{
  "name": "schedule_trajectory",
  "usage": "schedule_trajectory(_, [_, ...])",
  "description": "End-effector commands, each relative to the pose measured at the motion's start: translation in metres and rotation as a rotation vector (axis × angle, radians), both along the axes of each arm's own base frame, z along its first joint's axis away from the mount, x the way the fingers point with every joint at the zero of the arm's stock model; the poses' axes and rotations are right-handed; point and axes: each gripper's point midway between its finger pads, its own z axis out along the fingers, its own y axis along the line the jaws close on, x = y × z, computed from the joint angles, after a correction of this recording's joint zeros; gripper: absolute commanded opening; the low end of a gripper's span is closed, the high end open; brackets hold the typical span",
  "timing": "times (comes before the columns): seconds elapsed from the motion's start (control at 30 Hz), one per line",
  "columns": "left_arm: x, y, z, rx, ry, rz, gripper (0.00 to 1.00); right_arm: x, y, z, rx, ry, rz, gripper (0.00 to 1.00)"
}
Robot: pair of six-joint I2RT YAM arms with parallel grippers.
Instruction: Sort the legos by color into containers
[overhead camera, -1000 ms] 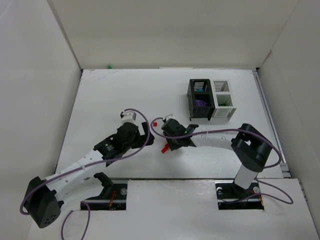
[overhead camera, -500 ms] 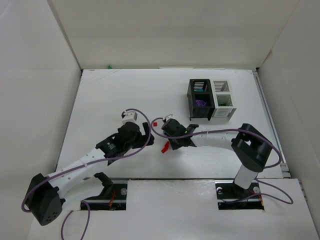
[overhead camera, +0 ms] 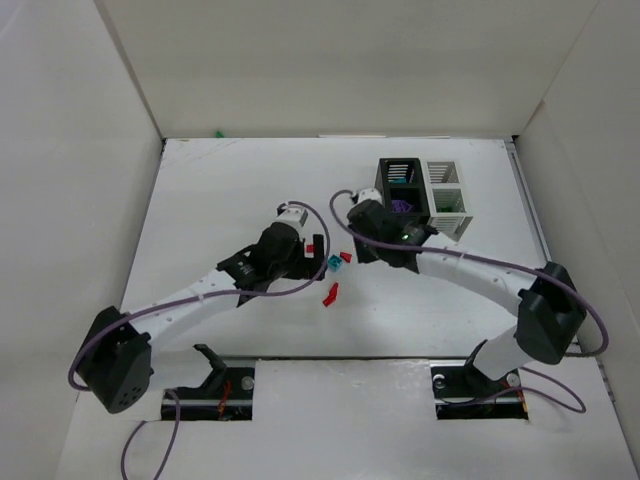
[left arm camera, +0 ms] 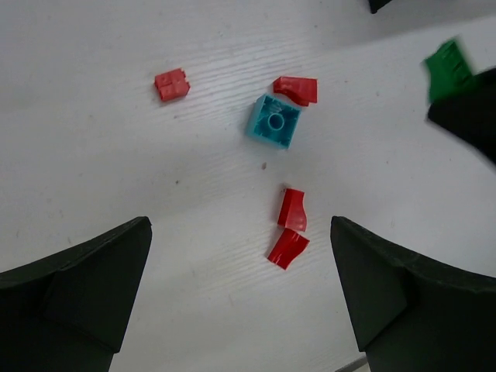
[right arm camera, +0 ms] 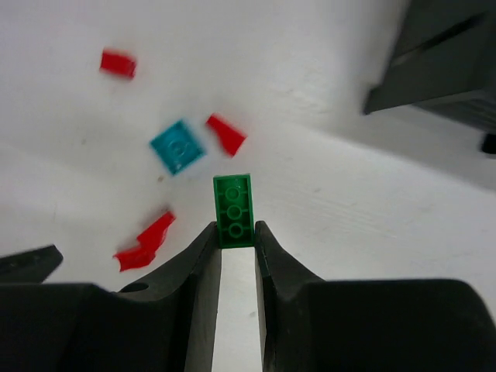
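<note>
My right gripper [right arm camera: 236, 236] clamps a green brick [right arm camera: 233, 208]; my left gripper [left arm camera: 239, 232] gapes wide over a teal brick [left arm camera: 274, 121].

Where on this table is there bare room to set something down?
Bare: the far-left table, from wall to the black container; also the near strip below the right arm. Crowded: centre, where red bricks and a teal brick lie between left hand and right hand.

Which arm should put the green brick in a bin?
The right. The right pincer is shut on the green brick, close beside the black bin. The left pincer is open, empty, and farther away.
</note>
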Motion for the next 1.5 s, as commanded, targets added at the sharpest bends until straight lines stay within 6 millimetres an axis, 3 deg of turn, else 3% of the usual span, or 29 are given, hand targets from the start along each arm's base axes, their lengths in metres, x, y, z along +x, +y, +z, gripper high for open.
schedule_trajectory(0.0, [0.024,-0.033,0.026,0.013,-0.117,-0.171,1.00,0.042,-0.047,0.058,0.046,-0.114,-0.185,0.17])
schedule_trajectory(0.03, [0.027,-0.034,0.019,0.034,-0.115,-0.183,1.00,0.041,-0.047,0.063,0.065,-0.121,-0.196,0.17])
schedule_trajectory(0.07, [0.032,-0.040,0.025,0.035,-0.127,-0.204,1.00,0.054,-0.072,0.070,0.070,-0.133,-0.267,0.17])
schedule_trajectory(0.13, [0.037,-0.050,0.016,0.053,-0.114,-0.247,1.00,0.065,-0.093,0.091,0.117,-0.162,-0.338,0.17])
schedule_trajectory(0.17, [0.043,-0.056,0.021,0.051,-0.135,-0.254,0.99,0.077,-0.116,0.100,0.121,-0.189,-0.409,0.17])
schedule_trajectory(0.37, [0.056,-0.075,0.002,0.099,-0.106,-0.342,0.95,0.105,-0.192,0.119,0.123,-0.205,-0.636,0.17])
schedule_trajectory(0.43, [0.058,-0.077,-0.005,0.115,-0.096,-0.350,0.95,0.112,-0.202,0.118,0.118,-0.203,-0.666,0.17])
schedule_trajectory(0.6, [0.065,-0.080,-0.020,0.142,-0.068,-0.368,0.93,0.126,-0.214,0.096,0.088,-0.138,-0.714,0.22])
schedule_trajectory(0.77, [0.071,-0.077,-0.028,0.150,-0.050,-0.365,0.91,0.131,-0.223,0.094,0.089,-0.127,-0.761,0.35])
schedule_trajectory(0.8, [0.073,-0.080,-0.024,0.140,-0.056,-0.371,0.91,0.130,-0.225,0.093,0.084,-0.125,-0.777,0.45])
schedule_trajectory(0.93, [0.073,-0.082,-0.033,0.150,-0.038,-0.387,0.89,0.129,-0.229,0.097,0.095,-0.133,-0.792,0.60])
schedule_trajectory(1.17, [0.078,-0.085,-0.039,0.168,-0.037,-0.401,0.84,0.117,-0.233,0.107,0.106,-0.162,-0.798,0.63])
schedule_trajectory(1.3, [0.079,-0.086,-0.053,0.183,-0.008,-0.403,0.81,0.112,-0.234,0.109,0.109,-0.176,-0.791,0.63])
schedule_trajectory(1.47, [0.081,-0.083,-0.064,0.220,0.017,-0.399,0.74,0.107,-0.235,0.095,0.090,-0.148,-0.792,0.64])
